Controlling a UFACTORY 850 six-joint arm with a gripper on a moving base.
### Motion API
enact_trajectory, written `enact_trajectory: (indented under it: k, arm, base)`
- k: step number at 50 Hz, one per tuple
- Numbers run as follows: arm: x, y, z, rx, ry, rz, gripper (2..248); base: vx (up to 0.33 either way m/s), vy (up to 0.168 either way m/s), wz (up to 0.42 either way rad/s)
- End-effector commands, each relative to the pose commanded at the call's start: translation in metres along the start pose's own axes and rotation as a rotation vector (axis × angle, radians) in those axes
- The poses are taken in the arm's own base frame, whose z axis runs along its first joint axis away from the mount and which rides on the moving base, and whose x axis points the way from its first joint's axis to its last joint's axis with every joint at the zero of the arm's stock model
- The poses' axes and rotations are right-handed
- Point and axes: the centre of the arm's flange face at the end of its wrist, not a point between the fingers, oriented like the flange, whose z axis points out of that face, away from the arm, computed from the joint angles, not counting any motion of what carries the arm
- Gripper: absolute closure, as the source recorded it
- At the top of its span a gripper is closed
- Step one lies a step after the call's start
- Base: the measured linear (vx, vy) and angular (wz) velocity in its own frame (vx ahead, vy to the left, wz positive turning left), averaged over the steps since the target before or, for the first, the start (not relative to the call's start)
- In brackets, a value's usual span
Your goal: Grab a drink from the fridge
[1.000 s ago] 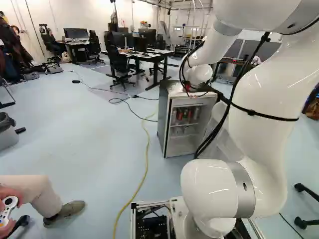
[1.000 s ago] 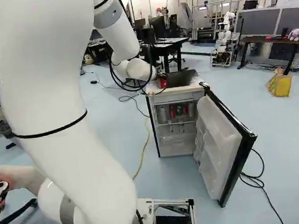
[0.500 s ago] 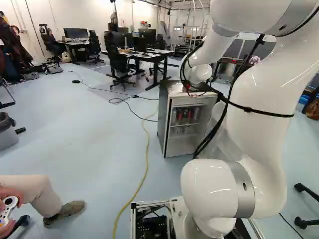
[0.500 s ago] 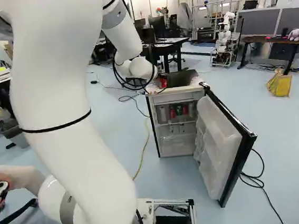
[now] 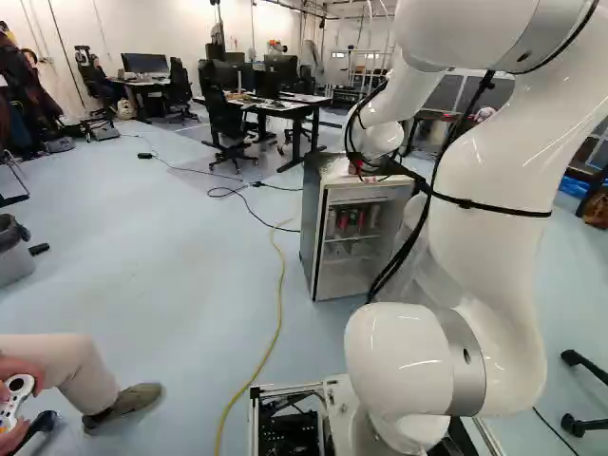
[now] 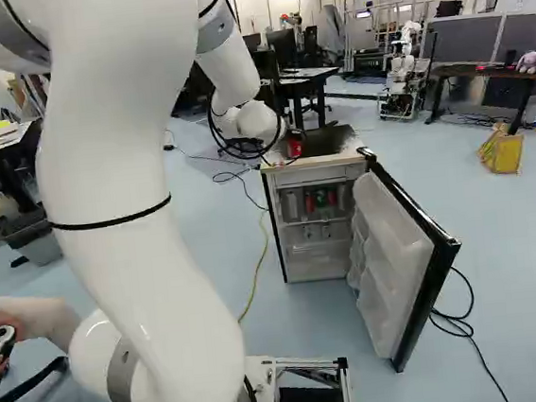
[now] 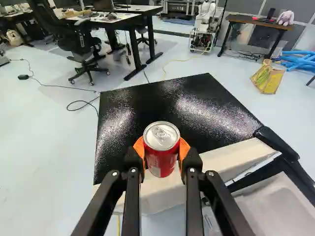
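The fridge (image 5: 311,214) stands open. The claw (image 7: 161,149) is closed to a can's width, gripping the red can (image 7: 160,164) over the fridge's front top edge. If full, it should be fairly heavy, its thin metal slippery and dentable. The pads (image 7: 185,148) sit sensibly below the rim (image 7: 161,123).

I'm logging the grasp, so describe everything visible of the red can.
The can is a red, metal-looking cylinder with a silver lid and pull tab, seemingly unopened. Held roughly upright, lid up, it appears above the front of the fridge. Orange pads press it from two sides; whether it touches the fridge is unclear.
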Motion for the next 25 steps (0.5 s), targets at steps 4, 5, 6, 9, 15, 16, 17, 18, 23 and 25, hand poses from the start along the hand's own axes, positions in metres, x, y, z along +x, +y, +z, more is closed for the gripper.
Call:
enact_trajectory:
  k: [4,5,6,9,15,16,17,18,23,25]
  arm:
    - [0.001,0.001,0.003,-0.001,0.001,0.001,162]
    - [0.002,0.001,0.004,-0.002,0.002,0.001,162]
    - [0.002,0.001,0.004,-0.002,0.002,0.001,162]
    - [0.003,0.002,0.006,-0.003,0.003,0.002,162]
    - [0.005,0.003,0.011,-0.005,0.005,0.003,162]
    - [0.005,0.003,0.011,-0.005,0.005,0.003,162]
    - [0.005,0.003,0.012,-0.005,0.006,0.003,162]
    - [0.006,0.003,0.013,-0.005,0.006,0.003,162]
    - [0.007,0.004,0.016,-0.007,0.008,0.004,162]
    - [0.008,0.005,0.018,-0.007,0.009,0.004,162]
  base:
    - [0.0,0.0,0.0]
    - [0.0,0.0,0.0]
    - [0.0,0.0,0.0]
    - [0.0,0.0,0.0]
    - [0.0,0.0,0.0]
    - [0.0,0.0,0.0]
    - [0.0,0.0,0.0]
    - [0.0,0.0,0.0]
    - [0.0,0.0,0.0]
    - [0.0,0.0,0.0]
